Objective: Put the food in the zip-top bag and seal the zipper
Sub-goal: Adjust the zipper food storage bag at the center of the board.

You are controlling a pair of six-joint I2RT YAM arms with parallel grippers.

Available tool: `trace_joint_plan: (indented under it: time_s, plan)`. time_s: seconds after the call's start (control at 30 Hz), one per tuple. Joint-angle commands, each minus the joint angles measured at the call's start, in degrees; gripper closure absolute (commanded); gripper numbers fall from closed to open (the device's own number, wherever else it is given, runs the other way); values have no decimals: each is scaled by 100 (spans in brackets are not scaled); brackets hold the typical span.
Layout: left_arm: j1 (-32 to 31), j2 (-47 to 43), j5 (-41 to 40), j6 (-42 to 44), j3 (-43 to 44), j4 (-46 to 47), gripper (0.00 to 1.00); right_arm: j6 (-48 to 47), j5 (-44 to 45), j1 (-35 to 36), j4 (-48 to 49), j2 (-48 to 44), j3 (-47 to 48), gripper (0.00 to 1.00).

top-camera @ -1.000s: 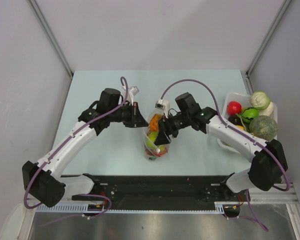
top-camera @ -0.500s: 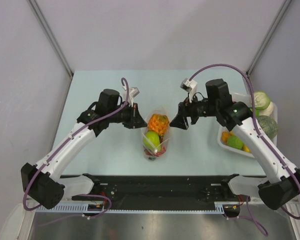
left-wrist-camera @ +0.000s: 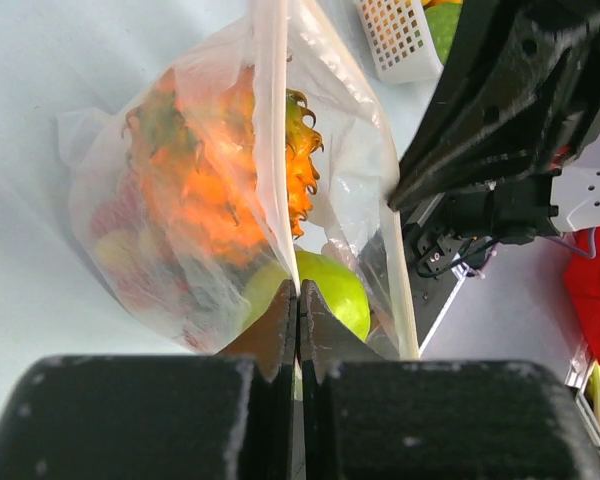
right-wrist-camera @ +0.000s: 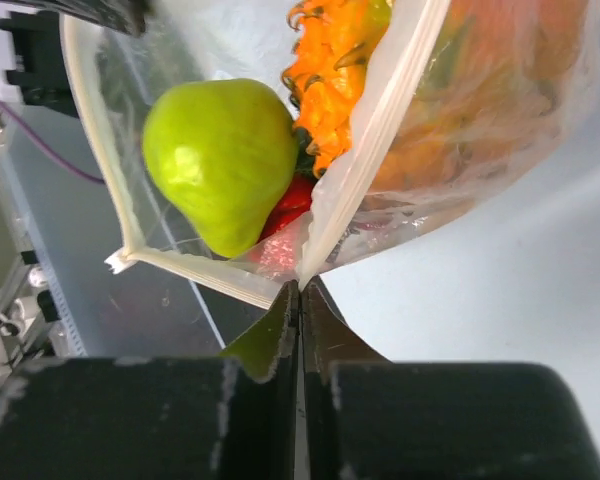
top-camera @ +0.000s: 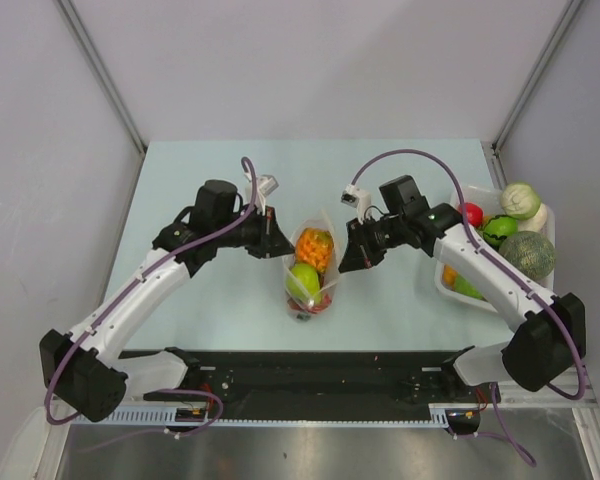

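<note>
The zip-top bag [top-camera: 312, 285] stands mouth-up at the table's middle, its transparent sides bulging [left-wrist-camera: 355, 185]. Inside it lie pieces of the food: an orange ruffled piece [top-camera: 314, 246] [right-wrist-camera: 330, 60], a green apple-like ball [top-camera: 303, 278] [right-wrist-camera: 220, 160] and something red [right-wrist-camera: 292, 205] beneath. My left gripper [top-camera: 283, 243] [left-wrist-camera: 298, 300] is shut on the bag's left rim. At the opposite side my right gripper [top-camera: 342, 262] [right-wrist-camera: 300, 290] is shut on the right rim, where the zipper [right-wrist-camera: 385, 110] strip runs down into its tips. The mouth is held apart between them.
A white tray [top-camera: 446, 288] sits at the right table edge with more food: a red ball [top-camera: 470, 213], a green fruit [top-camera: 498, 228], a pale cabbage [top-camera: 520, 199], a netted melon [top-camera: 527, 254]. Grey walls flank the table.
My right gripper pulled out of the bag mouth while open, swung right, then came back and shut on the bag's right rim. The orange piece now lies in the bag. The left gripper held still.
</note>
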Motion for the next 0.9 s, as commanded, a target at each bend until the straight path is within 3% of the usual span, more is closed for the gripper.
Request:
trace_joint_plan:
  time_s: [0.0,0.17,0.5,0.77,0.8,0.83,0.87]
  plan:
    - [-78,-377,150,225,12,151,100,363,-810,-101,403,-142,287,100]
    - [-402,-773,106,402,223,-332,100,153,-1425,-128,236,-440,789,100]
    - [-570,-1028,141,-565,-225,-123,100,-426,-1137,205,192,-116,1009,100]
    - [-702,-880,-158,-249,-269,-104,100,-824,-1083,241,-98,254,1114,100]
    - [-711,-844,-184,-258,-278,-130,100,-806,-1048,250,-151,280,1158,90]
    - [-719,-835,-167,-284,-304,-131,100,-797,-1004,259,-221,297,1202,49]
    - [-711,-835,-132,-328,-365,-87,100,-736,-917,302,-378,324,1220,33]
